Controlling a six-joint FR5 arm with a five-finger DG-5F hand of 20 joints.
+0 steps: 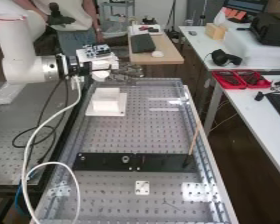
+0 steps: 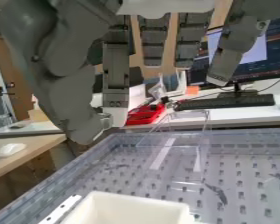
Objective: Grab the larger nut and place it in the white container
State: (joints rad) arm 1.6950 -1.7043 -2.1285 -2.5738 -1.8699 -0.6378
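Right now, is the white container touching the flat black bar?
Apart. The high view shows a wide stretch of perforated bench between the white container and the black bar.

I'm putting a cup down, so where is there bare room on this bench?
In the high view, the perforated surface is bare between the white container and black bar, and left of the small white plate. It's crowded along the bar: smaller nut, bearing, thin stick.

bright indoor light, white glare patches on the perforated bench
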